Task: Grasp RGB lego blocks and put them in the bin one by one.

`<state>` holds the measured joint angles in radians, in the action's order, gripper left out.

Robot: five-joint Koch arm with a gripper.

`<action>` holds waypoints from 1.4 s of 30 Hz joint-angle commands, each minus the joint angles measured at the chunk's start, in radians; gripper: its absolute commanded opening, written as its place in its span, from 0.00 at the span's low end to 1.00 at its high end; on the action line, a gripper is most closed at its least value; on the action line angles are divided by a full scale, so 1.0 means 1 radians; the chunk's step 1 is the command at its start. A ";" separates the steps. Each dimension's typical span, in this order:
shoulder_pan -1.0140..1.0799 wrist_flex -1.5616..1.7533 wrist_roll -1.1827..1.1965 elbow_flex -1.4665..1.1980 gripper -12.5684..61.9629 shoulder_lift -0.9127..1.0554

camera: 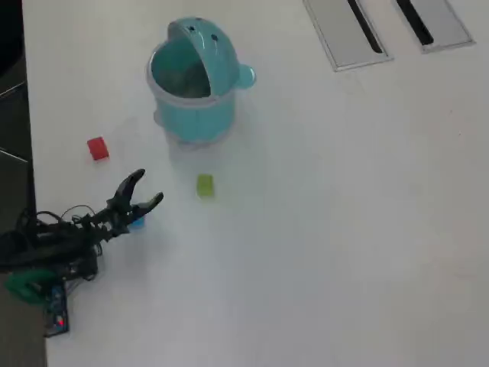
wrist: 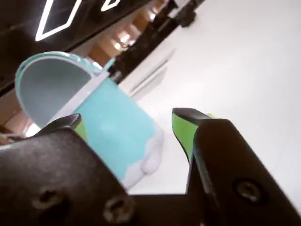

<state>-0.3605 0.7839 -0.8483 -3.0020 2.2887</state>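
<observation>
The pincer (wrist: 129, 123) is seen from behind, its two black jaws partly open with green pads (wrist: 181, 129) on their inner faces, and nothing is held between them. Between and beyond the jaws the light teal bin (wrist: 113, 125) is framed, shown tilted by the camera angle, with its domed lid (wrist: 49, 82) swung so that the pale grey inside is exposed. The bin is stood on a white worktop (wrist: 244, 70). Flat grey panels (wrist: 148, 75) are set into the worktop behind it.

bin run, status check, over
End effector open, empty. Red block, yellow-green block on table, blue block under arm. Bin open. Path clear.
</observation>
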 commanded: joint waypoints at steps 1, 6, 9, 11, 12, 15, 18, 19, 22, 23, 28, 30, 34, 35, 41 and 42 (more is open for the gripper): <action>-0.052 0.126 -0.081 0.084 0.61 0.075; -0.178 0.121 -0.221 0.126 0.61 0.077; -0.258 0.138 -0.242 0.104 0.61 0.077; -0.291 0.152 -0.256 0.117 0.61 0.077; -0.299 0.152 -0.262 0.129 0.61 0.077; -0.367 0.127 -0.334 0.163 0.60 0.077; -0.434 -0.025 -0.443 0.255 0.60 0.075; -0.446 -0.058 -0.466 0.273 0.60 0.075; -0.491 -0.147 -0.497 0.321 0.60 0.074; -0.509 -0.201 -0.508 0.342 0.60 0.074; -0.595 -0.437 -0.658 0.449 0.60 0.071; -0.653 -0.522 -0.706 0.494 0.60 0.063; -0.856 -0.664 -0.805 0.606 0.59 -0.037; -0.885 -0.669 -0.819 0.621 0.59 -0.061; -1.023 -0.718 -0.908 0.739 0.59 -0.235; -1.028 -0.716 -0.917 0.750 0.59 -0.258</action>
<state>-1.3837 0.0568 -1.7641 -2.3363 2.0141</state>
